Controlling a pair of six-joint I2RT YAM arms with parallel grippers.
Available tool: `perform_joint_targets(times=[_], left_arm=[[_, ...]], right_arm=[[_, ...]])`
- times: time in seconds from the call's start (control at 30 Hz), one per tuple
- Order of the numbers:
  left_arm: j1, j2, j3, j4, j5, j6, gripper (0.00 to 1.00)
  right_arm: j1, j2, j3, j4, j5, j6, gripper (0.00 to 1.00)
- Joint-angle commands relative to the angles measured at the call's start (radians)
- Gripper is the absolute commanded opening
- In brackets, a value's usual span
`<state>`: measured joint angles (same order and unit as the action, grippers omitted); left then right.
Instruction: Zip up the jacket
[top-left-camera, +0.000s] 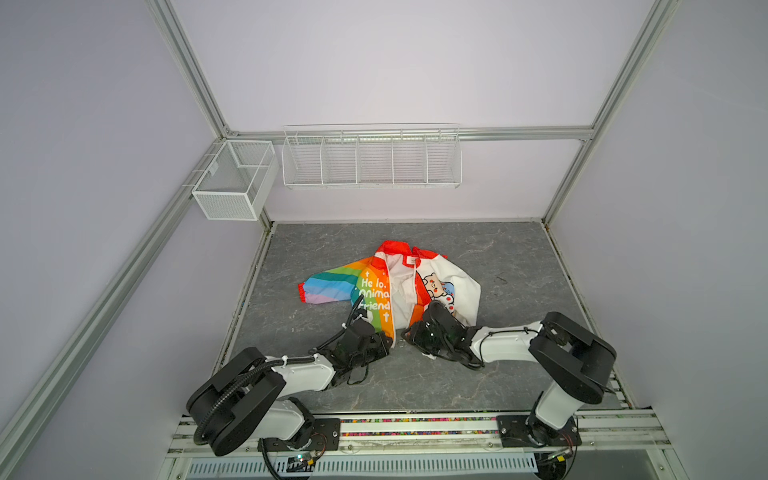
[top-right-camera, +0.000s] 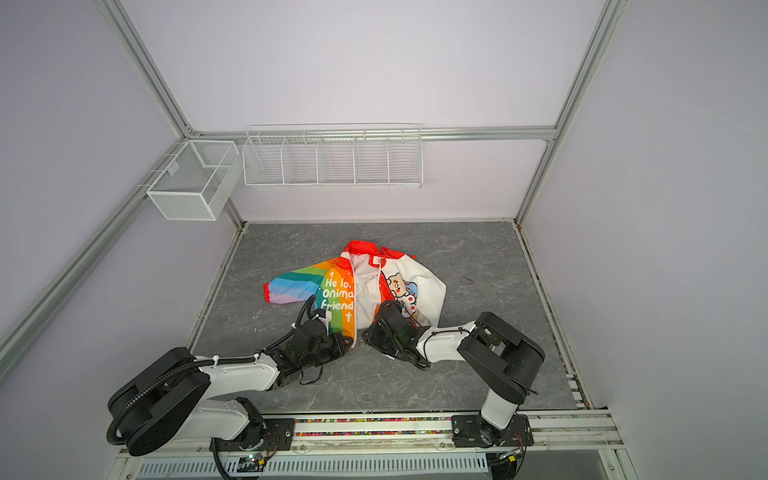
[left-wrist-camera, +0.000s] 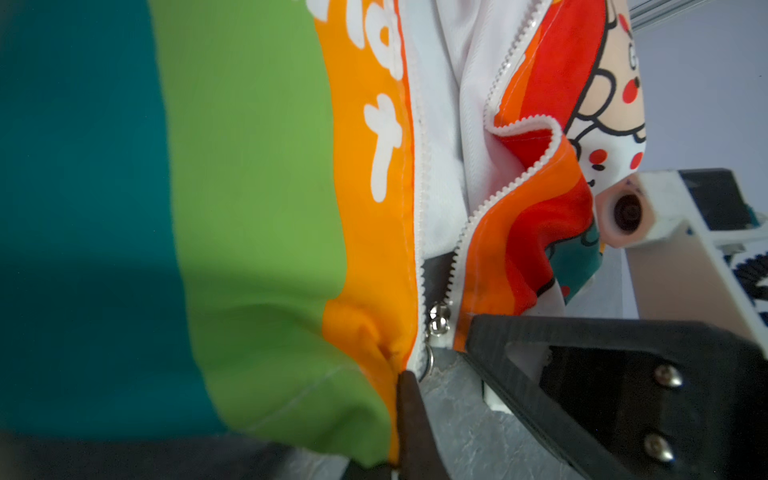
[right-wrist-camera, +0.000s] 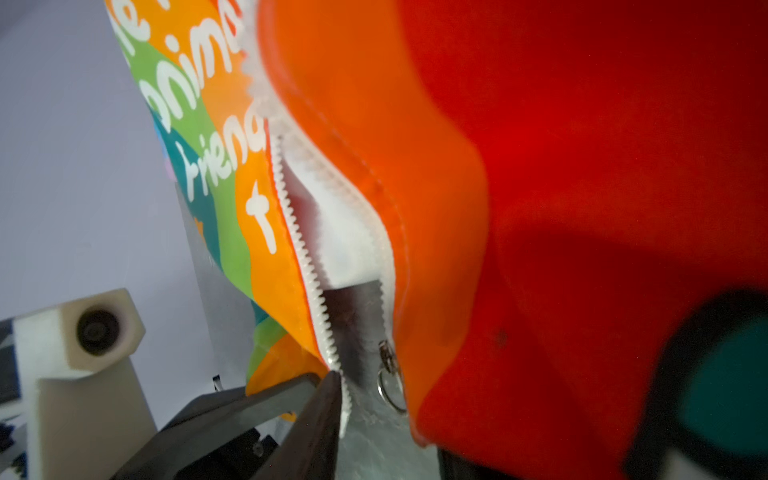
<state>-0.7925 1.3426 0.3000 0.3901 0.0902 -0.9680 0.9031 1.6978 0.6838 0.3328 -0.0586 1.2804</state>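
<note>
Rainbow-striped and white, the jacket (top-left-camera: 374, 291) is lying open near the middle of the grey marbled table (top-left-camera: 540, 270). Its collar is pointing toward the far edge and its hem toward the near edge, where the 2 arms are reaching in. That is putting the bottom of the zipper right in front of both grippers, which is where closing has to begin.

The left gripper (right-wrist-camera: 328, 376) is pinching the hem corner of the lettered orange panel, fingers pressed together on the fabric at the bottom end of that panel's teeth (right-wrist-camera: 307, 266). In my judgement it is holding this end stiff so that it can be fed into the slider.

The right gripper (top-left-camera: 409, 334) is sitting at the hem of the bear-print panel, with 1 black finger (left-wrist-camera: 582, 374) touching the orange edge beside the silver slider (left-wrist-camera: 438, 322). Fabric is draping over its wrist camera and hiding the other finger, so I cannot tell whether it is gripping or loose.

The slider and its ring pull (right-wrist-camera: 390, 390) are hanging at the bottom of the bear-side tape. In the right wrist view bare table is showing between them and the left row's end, so the 2 halves are sitting near each other but not joined.

I am reading this as the insertion step, with no teeth meshed yet. The risk I am seeing is the limp fabric letting the slider twist away as the end approaches.
</note>
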Motion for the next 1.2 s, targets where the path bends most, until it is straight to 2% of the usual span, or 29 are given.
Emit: perform_joint_targets(times=[0.0, 0.2, 0.33, 0.6, 1.17], left_arm=[[-0.005, -0.056, -0.010, -0.002, -0.013, 0.000, 0.00], [-0.005, -0.162, -0.003, -0.063, -0.026, 0.022, 0.00], [-0.005, -0.221, 0.007, -0.102, -0.040, 0.024, 0.00], [-0.005, -0.274, 0.004, -0.114, -0.050, -0.005, 0.00], [-0.004, -0.443, 0.029, -0.134, -0.135, -0.018, 0.00]], right_arm=[[0.007, -0.015, -0.055, -0.160, 0.009, 0.013, 0.45], [0.036, -0.117, -0.046, -0.224, -0.003, 0.008, 0.48], [0.044, -0.179, -0.028, -0.255, -0.007, 0.002, 0.47], [0.042, -0.217, 0.036, -0.270, -0.030, -0.004, 0.45], [-0.042, -0.240, 0.071, -0.120, -0.170, 0.026, 0.40]])
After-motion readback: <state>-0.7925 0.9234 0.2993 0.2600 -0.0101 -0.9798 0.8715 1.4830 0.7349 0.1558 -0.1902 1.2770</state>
